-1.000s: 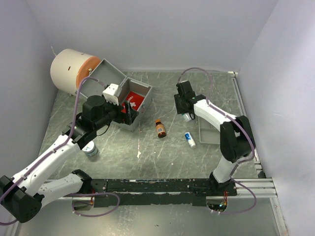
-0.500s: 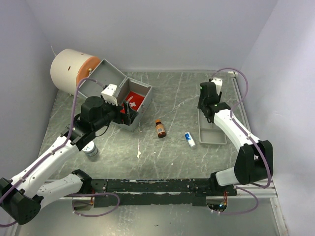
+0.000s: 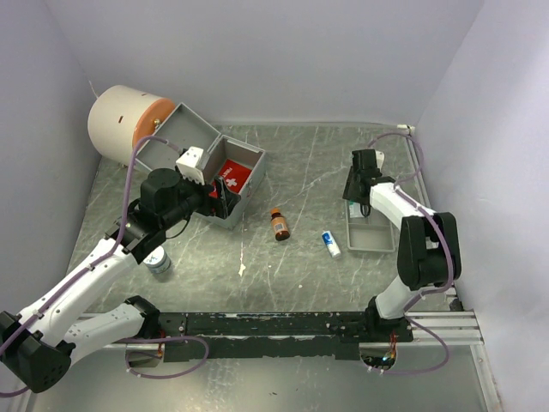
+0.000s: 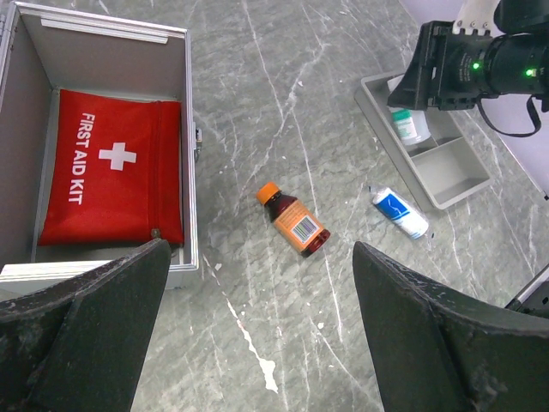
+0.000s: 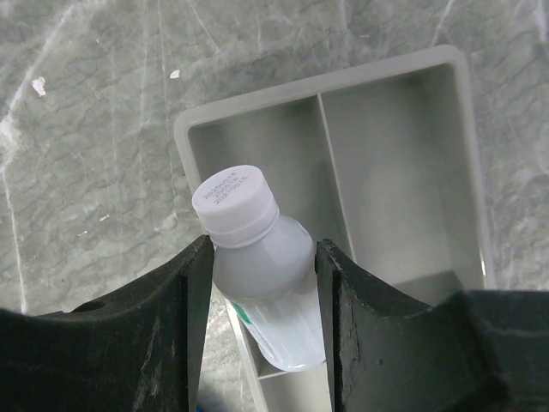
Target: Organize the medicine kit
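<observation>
- Overhead, the right gripper (image 5: 262, 257) is clamped on a white bottle (image 5: 262, 266), one finger pressing each side of its body.
- That white bottle is tilted, its white screw cap pointing up towards the wrist camera. It hangs over the end compartment of the grey tray (image 5: 476, 172), and whether its base touches the tray floor cannot be told.
- The tray lies on the right side of the grey marbled table (image 3: 300, 275) and is divided into compartments by partitions.
- The left gripper (image 4: 257, 249) has its fingers spread wide apart with nothing between them. It hovers at the near edge of the open metal case (image 4: 190, 172).
- A red pouch (image 4: 111, 176) marked FIRST AID KIT lies flat inside the case, and the lid stands open behind it.
- An amber bottle (image 4: 293, 221) with an orange cap lies on its side on the table, between the case and the tray.
- A small white-and-blue tube (image 4: 399, 212) lies on the table just beside the tray, apart from the amber bottle.
- A small capped jar (image 3: 158, 262) stands on the table beside the left arm.
- A large white-and-orange cylinder (image 3: 127, 123) rests in the far left corner, behind the case lid.
</observation>
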`<state>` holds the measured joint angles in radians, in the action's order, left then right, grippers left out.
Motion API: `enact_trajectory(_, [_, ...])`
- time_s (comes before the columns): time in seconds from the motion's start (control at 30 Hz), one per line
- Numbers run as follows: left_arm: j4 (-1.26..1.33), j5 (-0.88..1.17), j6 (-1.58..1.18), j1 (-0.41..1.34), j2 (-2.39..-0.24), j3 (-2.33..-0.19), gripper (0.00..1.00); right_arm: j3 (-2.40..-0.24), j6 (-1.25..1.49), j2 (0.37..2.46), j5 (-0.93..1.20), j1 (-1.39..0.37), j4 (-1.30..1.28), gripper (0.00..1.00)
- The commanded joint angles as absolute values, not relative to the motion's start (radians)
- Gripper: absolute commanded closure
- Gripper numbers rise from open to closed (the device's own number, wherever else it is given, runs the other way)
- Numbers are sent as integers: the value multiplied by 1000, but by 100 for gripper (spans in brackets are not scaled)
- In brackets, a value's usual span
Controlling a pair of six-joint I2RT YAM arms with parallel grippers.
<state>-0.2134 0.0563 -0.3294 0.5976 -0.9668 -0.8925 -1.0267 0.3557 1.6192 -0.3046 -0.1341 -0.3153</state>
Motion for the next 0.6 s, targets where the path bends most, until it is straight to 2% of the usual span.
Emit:
enact_trajectory(0.0, [-206, 42, -328, 597, -954, -889, 2, -1064, 370, 1653, -259, -122, -277, 74])
enact_trajectory(0.13, [-205, 41, -327, 598, -961, -890, 2, -1067, 384, 1674, -259, -121, -303, 73])
enact_trajectory(0.3, [-203, 47, -329, 598, -973, -894, 2, -1068, 420, 1682, -260, -120, -344, 66])
enact_trajectory(0.57, [-209, 46, -328, 598, -976, -895, 2, -1048, 448, 1639, -262, -121, -355, 43])
